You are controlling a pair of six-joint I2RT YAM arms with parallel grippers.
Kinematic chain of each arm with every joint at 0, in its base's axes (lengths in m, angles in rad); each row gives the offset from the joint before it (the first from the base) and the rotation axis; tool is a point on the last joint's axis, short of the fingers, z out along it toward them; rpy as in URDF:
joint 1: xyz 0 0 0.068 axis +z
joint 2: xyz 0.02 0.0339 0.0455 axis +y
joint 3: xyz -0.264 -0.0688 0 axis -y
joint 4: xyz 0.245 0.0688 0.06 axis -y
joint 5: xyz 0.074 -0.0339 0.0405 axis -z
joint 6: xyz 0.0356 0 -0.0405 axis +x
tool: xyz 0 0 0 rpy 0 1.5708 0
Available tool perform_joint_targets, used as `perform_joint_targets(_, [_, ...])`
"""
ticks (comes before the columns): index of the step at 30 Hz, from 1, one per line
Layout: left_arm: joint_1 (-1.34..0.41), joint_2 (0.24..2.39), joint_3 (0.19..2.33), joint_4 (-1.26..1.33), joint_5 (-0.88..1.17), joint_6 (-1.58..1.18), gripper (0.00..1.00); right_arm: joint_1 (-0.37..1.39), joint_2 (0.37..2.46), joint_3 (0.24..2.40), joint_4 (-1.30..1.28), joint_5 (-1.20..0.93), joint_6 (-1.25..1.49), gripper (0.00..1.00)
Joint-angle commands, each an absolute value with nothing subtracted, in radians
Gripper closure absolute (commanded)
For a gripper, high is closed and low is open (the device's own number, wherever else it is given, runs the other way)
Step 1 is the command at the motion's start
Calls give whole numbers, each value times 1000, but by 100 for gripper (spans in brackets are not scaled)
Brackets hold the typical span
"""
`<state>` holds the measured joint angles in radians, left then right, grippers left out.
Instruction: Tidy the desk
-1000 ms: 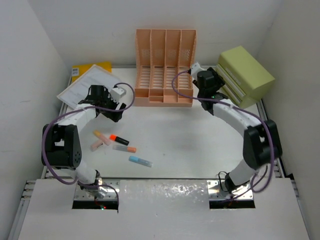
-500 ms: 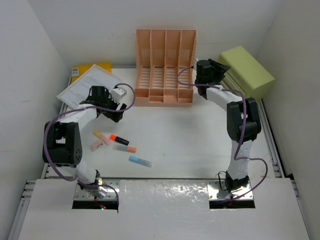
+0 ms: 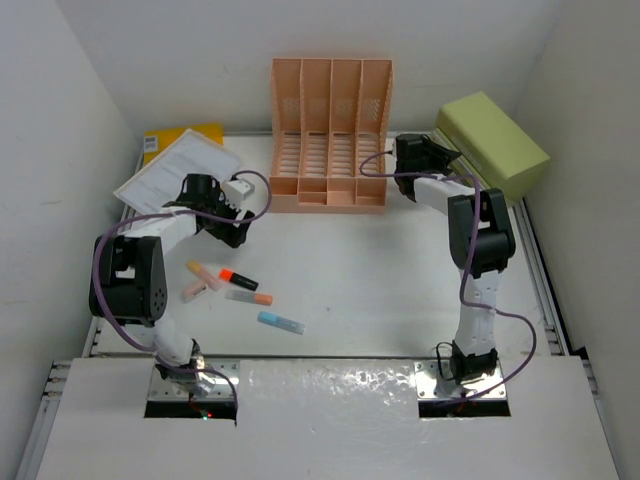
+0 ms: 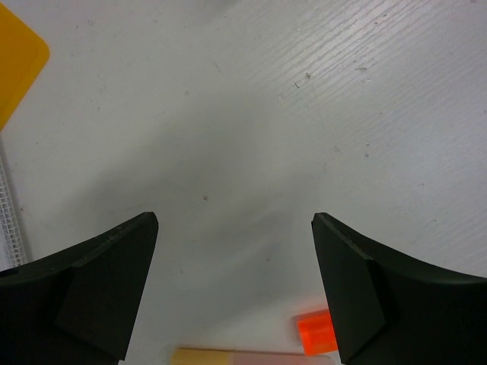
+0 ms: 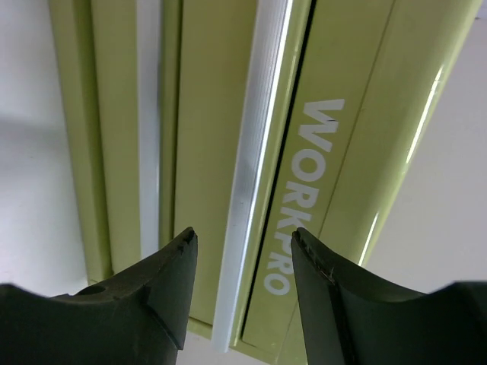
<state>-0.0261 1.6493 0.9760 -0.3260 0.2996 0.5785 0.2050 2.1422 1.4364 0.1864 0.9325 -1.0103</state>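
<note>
The desk (image 3: pixel 390 285) is a white tabletop with silver rails. Several markers lie on its left half: an orange and black one (image 3: pixel 238 279), a yellow and pink one (image 3: pixel 204 271), a grey one (image 3: pixel 249 296) and a blue one (image 3: pixel 281 322). My left gripper (image 3: pixel 232 229) is open and empty, low over bare desk (image 4: pixel 251 137) just behind them. The orange cap (image 4: pixel 316 331) and the yellow and pink marker (image 4: pixel 228 356) show at the bottom of its wrist view. My right gripper (image 3: pixel 447 158) is open and empty, facing the front of the lime-green drawer box (image 3: pixel 492 150).
A peach slotted file rack (image 3: pixel 331 130) stands at the back centre. A white printed sheet (image 3: pixel 172 172) lies on a yellow folder (image 3: pixel 190 133) at the back left; the folder's corner shows in the left wrist view (image 4: pixel 14 57). The box front (image 5: pixel 335 137) reads WORKPRO, with a pale handle strip (image 5: pixel 245 182).
My right arm has lowered and turned its gripper, shifting it slightly right by the drawer box front. My left gripper has barely shifted.
</note>
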Motion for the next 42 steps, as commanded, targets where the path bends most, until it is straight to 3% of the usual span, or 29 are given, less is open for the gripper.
perform_joint_targets(1, [-17, 1646, 1019, -310, 310, 580, 18, 204, 2121, 1444, 190, 919, -960, 49])
perform_joint_targets(19, [-17, 1666, 1054, -339, 307, 574, 18, 149, 2180, 1402, 333, 965, -1051, 51])
perform_joint_targets(29, [-17, 1674, 1055, -330, 296, 572, 18, 143, 2192, 1324, 575, 1008, -1192, 60])
perform_joint_targets(33, [-17, 1671, 1049, -334, 304, 581, 18, 143, 2200, 1312, 647, 1017, -1239, 71])
perform_joint_targets(38, [-17, 1660, 1048, -337, 308, 586, 18, 140, 2204, 1304, 675, 1016, -1252, 76])
perform_joint_targets(39, [-17, 1658, 1048, -339, 310, 587, 18, 141, 2204, 1302, 680, 1017, -1252, 81])
perform_joint_targets(40, [-17, 1655, 1048, -339, 310, 589, 18, 138, 2206, 1301, 686, 1017, -1252, 92])
perform_joint_targets(42, [-17, 1654, 1048, -341, 314, 592, 18, 138, 2203, 1296, 692, 1020, -1253, 100])
